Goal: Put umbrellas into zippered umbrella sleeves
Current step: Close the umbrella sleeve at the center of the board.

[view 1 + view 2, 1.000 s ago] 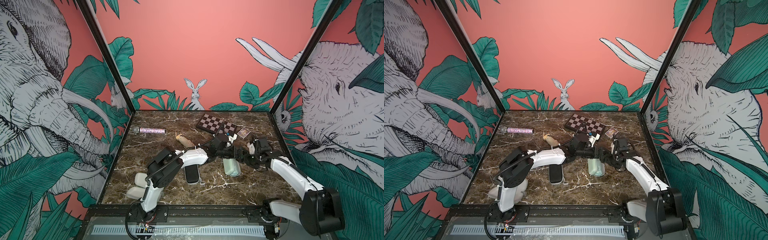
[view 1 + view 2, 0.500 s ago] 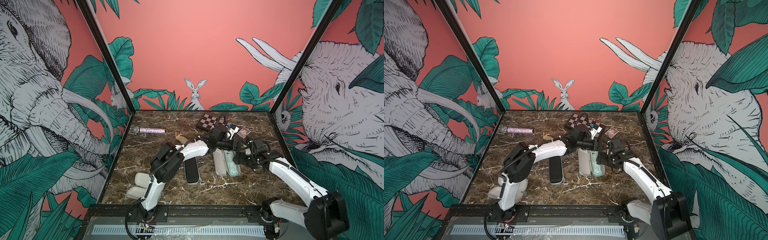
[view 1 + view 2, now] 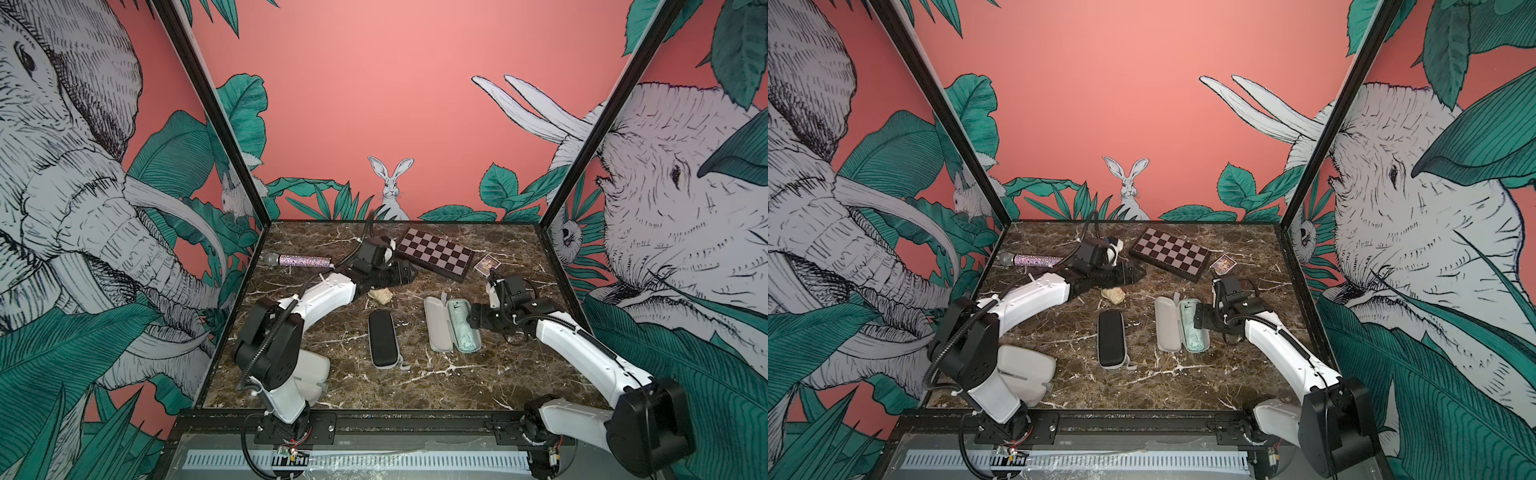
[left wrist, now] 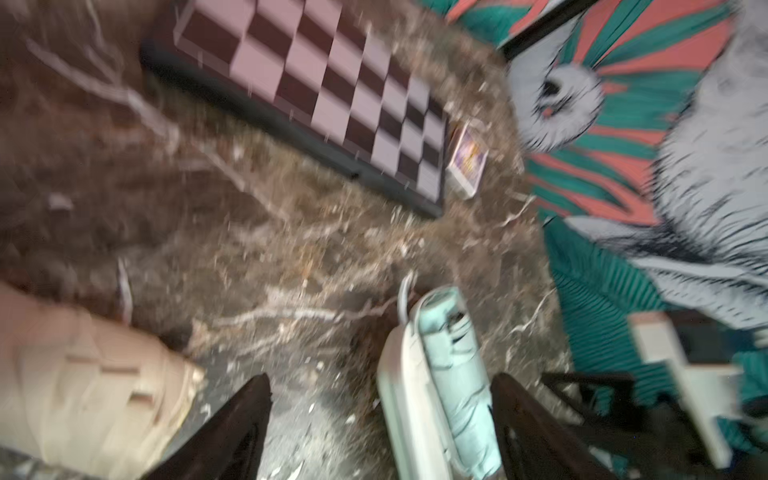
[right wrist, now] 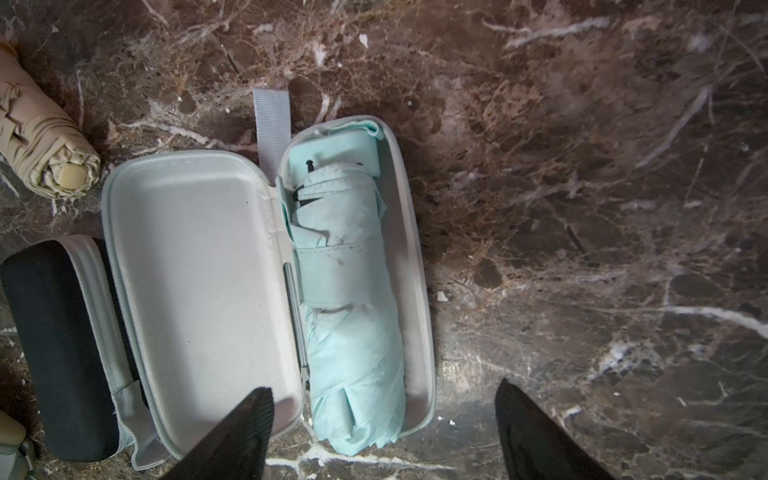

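At the near left corner of the tabletop, a beige sleeve is lying half hidden behind the left arm's base. Further in, toward the far edge, the left tool is hovering with its jaws well apart and gripping nothing. The tan umbrella is lying just on its near side. In the middle, the black sleeve is sitting apparently shut.

Right of it, the mint sleeve is lying spread open, its long axis running from near edge to far edge. The mint umbrella is resting lengthwise in the half toward the right edge, and the bare lid half is facing up on the left. The right tool is hanging just beside the filled half on its right-edge side, jaws spread wide and empty.

Closing the sleeve looks like the step in hand. The lid is lying across the umbrella from the right tool, which is the nearer of the two, but the left tool will probably be coming back to fold it.
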Action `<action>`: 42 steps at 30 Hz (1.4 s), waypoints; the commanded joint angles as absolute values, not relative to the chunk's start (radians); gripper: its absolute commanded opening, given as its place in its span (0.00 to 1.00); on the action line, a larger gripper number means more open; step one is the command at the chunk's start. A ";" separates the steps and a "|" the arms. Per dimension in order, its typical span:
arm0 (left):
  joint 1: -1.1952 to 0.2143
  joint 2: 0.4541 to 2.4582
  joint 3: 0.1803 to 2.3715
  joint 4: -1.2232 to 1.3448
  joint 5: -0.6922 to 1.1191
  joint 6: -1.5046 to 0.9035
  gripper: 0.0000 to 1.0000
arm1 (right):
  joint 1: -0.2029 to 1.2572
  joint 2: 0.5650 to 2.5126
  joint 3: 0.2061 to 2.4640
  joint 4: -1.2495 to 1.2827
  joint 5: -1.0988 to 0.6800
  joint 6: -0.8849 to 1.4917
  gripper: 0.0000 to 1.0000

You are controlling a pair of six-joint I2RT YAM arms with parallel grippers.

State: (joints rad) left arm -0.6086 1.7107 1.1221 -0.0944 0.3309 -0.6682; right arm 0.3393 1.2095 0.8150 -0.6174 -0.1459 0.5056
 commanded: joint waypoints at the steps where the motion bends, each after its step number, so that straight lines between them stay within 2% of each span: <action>1: -0.650 1.747 1.048 -0.096 0.311 -0.706 0.69 | 0.332 1.218 0.833 -0.626 -0.141 0.492 0.83; 5: -0.746 1.807 1.122 -0.158 0.280 -0.668 0.58 | 0.318 1.219 0.821 -0.615 -0.149 0.501 0.82; 8: -0.786 1.858 1.135 -0.143 0.294 -0.688 0.54 | 0.307 1.212 0.811 -0.609 -0.148 0.504 0.82; 15: -0.835 1.878 1.163 0.013 0.373 -0.776 0.54 | 0.281 1.210 0.789 -0.595 -0.182 0.503 0.82; 24: -0.902 1.966 1.269 0.009 0.378 -0.790 0.53 | 0.267 1.188 0.776 -0.555 -0.299 0.489 0.84; 30: -0.907 2.041 1.291 0.008 0.382 -0.797 0.53 | 0.260 1.193 0.769 -0.548 -0.314 0.476 0.86; 34: -0.907 2.047 1.308 -0.011 0.377 -0.801 0.53 | 0.237 1.161 0.802 -0.609 -0.235 0.449 0.86; 42: -0.914 1.972 1.286 0.000 0.382 -0.826 0.54 | 0.165 1.113 0.799 -0.639 -0.328 0.509 0.87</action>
